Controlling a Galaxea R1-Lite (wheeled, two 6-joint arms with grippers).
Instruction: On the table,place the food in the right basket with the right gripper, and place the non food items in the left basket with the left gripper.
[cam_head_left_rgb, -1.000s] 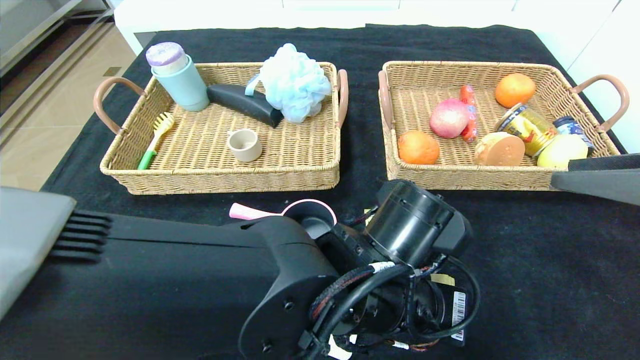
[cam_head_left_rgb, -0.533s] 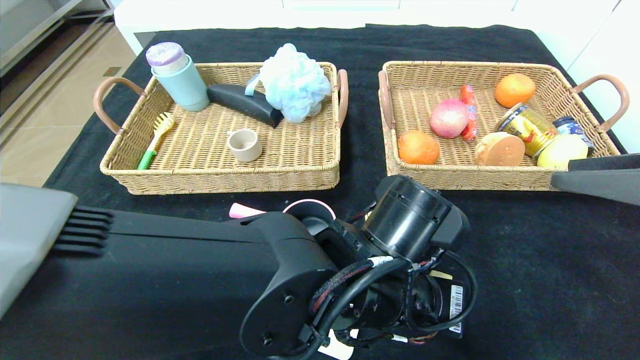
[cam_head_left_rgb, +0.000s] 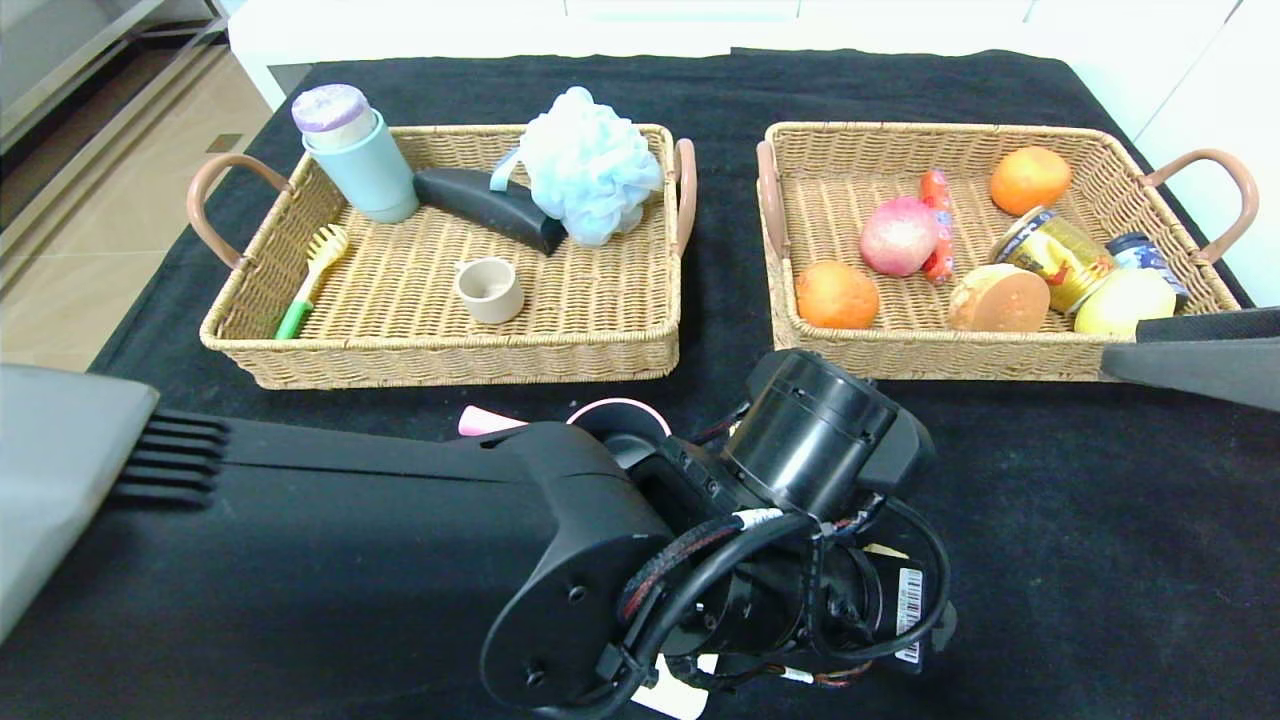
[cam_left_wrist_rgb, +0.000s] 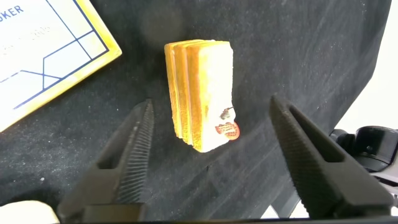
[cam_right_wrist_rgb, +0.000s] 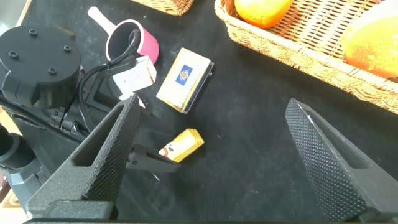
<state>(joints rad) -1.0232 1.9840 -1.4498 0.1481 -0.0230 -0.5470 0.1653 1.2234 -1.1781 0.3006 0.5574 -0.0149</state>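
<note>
The small yellow wrapped block (cam_left_wrist_rgb: 200, 94) lies on the black table (cam_left_wrist_rgb: 298, 43) between the left gripper (cam_left_wrist_rgb: 211, 134)'s two spread fingers, touching neither, its cartoon-face end nearer the gripper. The gold-edged card box (cam_left_wrist_rgb: 46, 53) lies flat just beyond one finger, to that side of the block. The pink saucepan (cam_right_wrist_rgb: 132, 40) stands upright farther off, behind the gripper's wrist.

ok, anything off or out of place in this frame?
Yes: the left gripper is open astride the small yellow wrapped block on the black-clothed table. That block looks like food, which belongs to the right gripper, open and apart.
</note>
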